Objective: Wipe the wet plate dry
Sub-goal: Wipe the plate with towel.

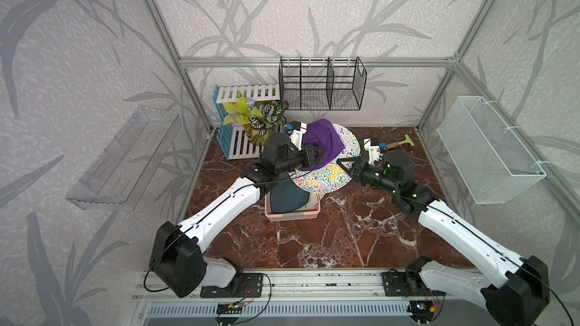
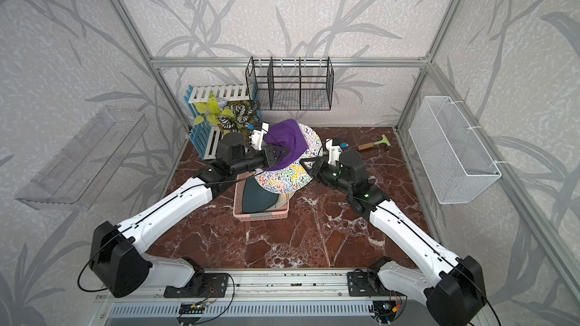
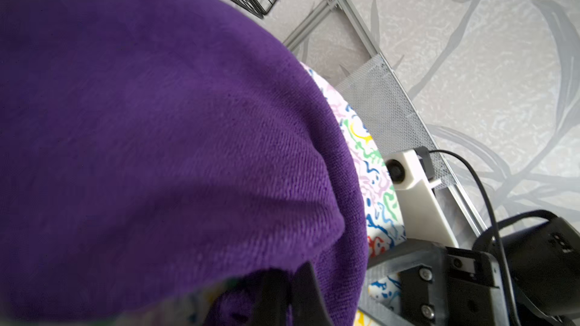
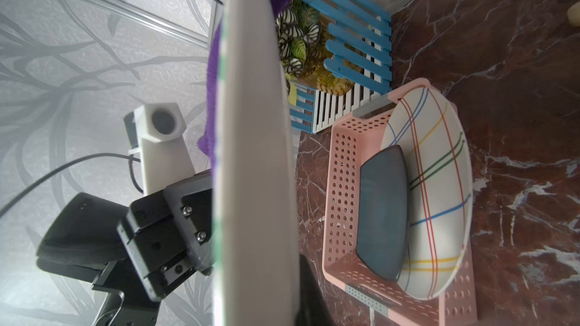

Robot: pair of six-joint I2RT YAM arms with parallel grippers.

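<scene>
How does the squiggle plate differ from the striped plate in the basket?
The squiggle plate is held up, tilted, by its rim in the right gripper; the striped plate lies in the pink basket. The squiggle plate carries the purple cloth, held by the left gripper; the striped plate has a dark plate on it. The squiggle plate shows colourful squiggles, the striped plate thin crossing lines. Both are round.

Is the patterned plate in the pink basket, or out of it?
Out: the plate hangs tilted in the air, its rim gripped by the right pincer.
</scene>
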